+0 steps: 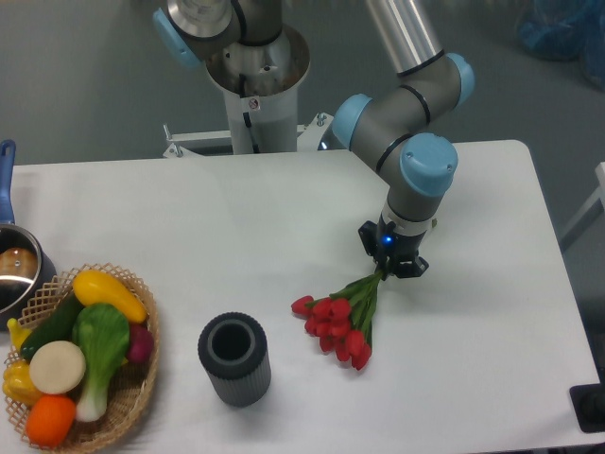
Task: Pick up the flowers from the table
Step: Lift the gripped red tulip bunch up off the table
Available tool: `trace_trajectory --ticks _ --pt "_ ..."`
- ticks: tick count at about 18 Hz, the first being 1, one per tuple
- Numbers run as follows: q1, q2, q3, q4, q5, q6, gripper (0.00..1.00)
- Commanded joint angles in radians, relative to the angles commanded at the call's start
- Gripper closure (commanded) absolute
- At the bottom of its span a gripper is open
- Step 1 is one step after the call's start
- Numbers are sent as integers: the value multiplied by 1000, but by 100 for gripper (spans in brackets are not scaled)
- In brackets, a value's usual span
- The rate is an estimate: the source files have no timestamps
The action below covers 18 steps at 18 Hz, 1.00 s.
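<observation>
The flowers [337, 320] are a bunch of red tulip buds on green stems, lying on the white table [236, 227] right of centre. The buds point toward the front left and the stems run up and to the right. My gripper [391, 266] is shut on the stems partway along, directly above them. The bunch looks shifted slightly, with its buds still low near the tabletop; whether they touch it I cannot tell.
A dark ribbed cup [234, 360] stands upright front left of the flowers. A wicker basket [132, 397] of vegetables sits at the front left corner. A pot [14, 274] with a blue handle is at the left edge. The arm's base [257, 85] rises behind the table.
</observation>
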<state>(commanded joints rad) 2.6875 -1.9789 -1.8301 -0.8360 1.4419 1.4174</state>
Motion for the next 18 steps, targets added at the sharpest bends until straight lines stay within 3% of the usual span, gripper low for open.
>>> trace_trajectory --ticks 5,9,18 --pt "11 40 32 -3 -124 -2 84" --pt "12 75 57 -3 -146 -11 84" --pt "0 147 140 -5 -396 -190 84"
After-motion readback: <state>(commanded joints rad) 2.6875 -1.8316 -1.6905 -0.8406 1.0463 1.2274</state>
